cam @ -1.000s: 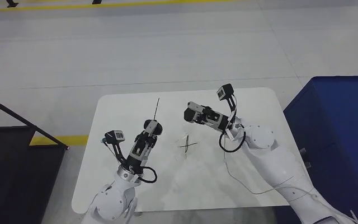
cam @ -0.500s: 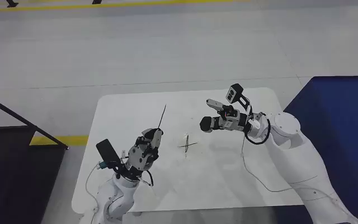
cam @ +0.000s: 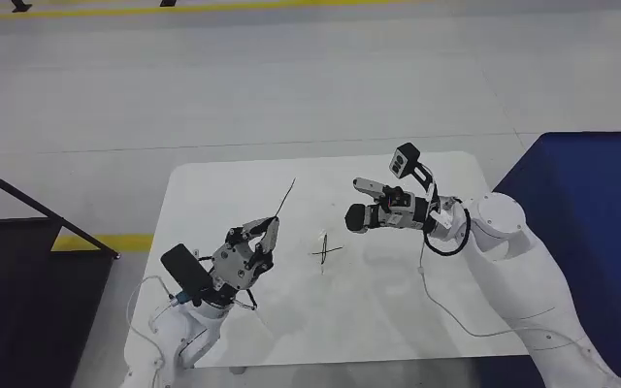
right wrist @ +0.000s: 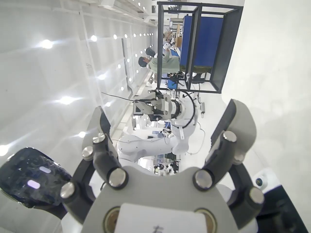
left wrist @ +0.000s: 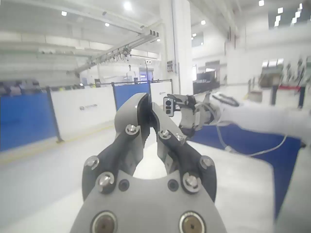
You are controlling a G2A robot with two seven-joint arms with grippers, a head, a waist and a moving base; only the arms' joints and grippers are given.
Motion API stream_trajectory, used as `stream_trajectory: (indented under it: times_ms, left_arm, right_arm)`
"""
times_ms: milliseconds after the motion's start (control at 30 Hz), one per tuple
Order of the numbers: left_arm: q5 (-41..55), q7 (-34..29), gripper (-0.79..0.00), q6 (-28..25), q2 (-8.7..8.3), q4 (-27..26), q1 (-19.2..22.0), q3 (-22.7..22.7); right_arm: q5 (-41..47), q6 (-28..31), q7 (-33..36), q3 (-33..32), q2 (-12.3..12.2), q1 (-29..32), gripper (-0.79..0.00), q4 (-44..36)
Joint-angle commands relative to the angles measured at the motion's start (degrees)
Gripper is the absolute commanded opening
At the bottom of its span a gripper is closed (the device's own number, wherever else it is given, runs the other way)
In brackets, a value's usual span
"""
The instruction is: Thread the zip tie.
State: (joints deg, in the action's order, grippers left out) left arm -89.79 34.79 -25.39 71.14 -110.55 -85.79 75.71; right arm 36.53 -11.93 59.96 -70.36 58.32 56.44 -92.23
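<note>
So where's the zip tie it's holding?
In the top view, the zip tie sticks out of the left gripper, above the table's left side.

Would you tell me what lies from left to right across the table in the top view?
left gripper → the black zip tie it holds → crossed ties lying on the table → right gripper

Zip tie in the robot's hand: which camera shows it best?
The top view: the zip tie stands out dark against the white table, its full free length jutting from the left hand. The left wrist view shows a thin sliver above the shut hand; the right wrist view, a faint line far off.
</note>
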Motion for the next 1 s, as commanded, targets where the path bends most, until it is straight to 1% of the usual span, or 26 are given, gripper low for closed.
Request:
stream_trajectory:
  times_ms: [0,100,133,167,367,400,433,467,500,600,633,667,700,800,833,900,933,967]
  left_arm:
    - [-13.0,6.07,-0.785,2.08,-0.48,0.05,-0.22,0.41]
    - [-30.02,12.03,-0.785,8.83,-1.41,-0.26,-0.43,1.13]
    - [-32.65,13.21,-0.785,10.87,-1.54,0.2,-0.82,0.92]
    - [-33.4,14.36,-0.785,11.65,-1.59,0.29,-0.84,0.61]
    - [-33.4,14.36,-0.785,11.65,-1.59,0.29,-0.84,0.61]
    - [-34.71,13.78,-0.785,11.9,-1.65,0.27,-0.73,0.73]
    - [-40.58,11.36,-0.785,13.59,-1.87,-0.33,-0.56,0.87]
    - [-43.9,9.66,-0.785,15.21,-1.95,-1.14,-0.93,0.48]
    - [-45.94,8.77,-0.785,16.06,-2.01,-1.75,-1.31,0.01]
    - [-56.25,5.36,-0.785,17.6,-2.46,-3.32,-1.68,-0.63]
    - [-58.82,4.67,-0.785,17.58,-2.6,-3.81,-1.7,-0.89]
    - [-61.48,4.03,-0.785,17.46,-2.74,-4.12,-1.73,-1.12]
    - [-63.29,3.74,-0.785,17.0,-2.87,-4.32,-1.76,-1.41]
    - [-63.89,3.4,-0.785,16.32,-3.03,-4.64,-1.86,-1.98]
    - [-63.99,3.51,-0.785,15.77,-3.1,-4.8,-1.8,-2.13]
    - [-63.92,3.58,-0.785,15.07,-3.21,-5.52,-1.93,-2.66]
    - [-63.61,3.62,-0.785,15.08,-3.24,-5.85,-2.01,-2.86]
    - [-63.82,3.33,-0.785,15.1,-3.29,-5.99,-2.07,-2.96]
  right_arm:
    - [2.73,-4.96,3.17,-1.58,-0.39,0.07,0.0,0.33]
    - [3.93,-8.39,5.95,-3.25,-0.9,0.53,0.0,-0.2]
    - [4.07,-10.13,6.37,-3.44,-1.05,0.73,0.0,-0.37]
    - [3.75,-10.41,6.85,-3.73,-1.17,0.52,0.0,-1.4]
    - [3.77,-10.39,6.54,-3.62,-1.15,0.69,0.0,-1.52]
    - [3.46,-10.49,5.76,-2.94,-1.09,1.2,0.0,-2.51]
    - [1.63,-10.66,5.87,-1.8,-1.12,1.43,0.0,-4.08]
    - [-0.09,-10.75,6.4,-0.81,-1.17,1.59,0.0,-5.23]
    - [-0.87,-10.95,6.97,-0.17,-1.21,1.69,0.0,-5.67]
    - [-0.59,-12.82,10.09,1.43,-1.25,1.16,0.0,-5.22]
    - [-0.89,-13.28,10.66,1.77,-1.28,0.74,-0.04,-4.77]
    - [-1.64,-13.27,10.62,1.98,-1.31,0.25,-0.222,-4.46]
    - [-2.94,-12.76,9.78,2.0,-1.36,-0.17,-0.274,-4.31]
    - [-3.14,-12.19,9.46,2.47,-1.35,-0.53,-0.397,-3.72]
    - [-3.68,-11.69,9.13,2.45,-1.38,-0.81,-0.409,-3.63]
    - [-5.69,-10.64,8.15,2.94,-1.44,-0.8,-0.477,-3.86]
    - [-5.97,-10.38,8.54,3.39,-1.44,-0.7,-0.526,-4.06]
    - [-6.23,-10.07,8.85,3.72,-1.45,-0.65,-0.536,-4.24]
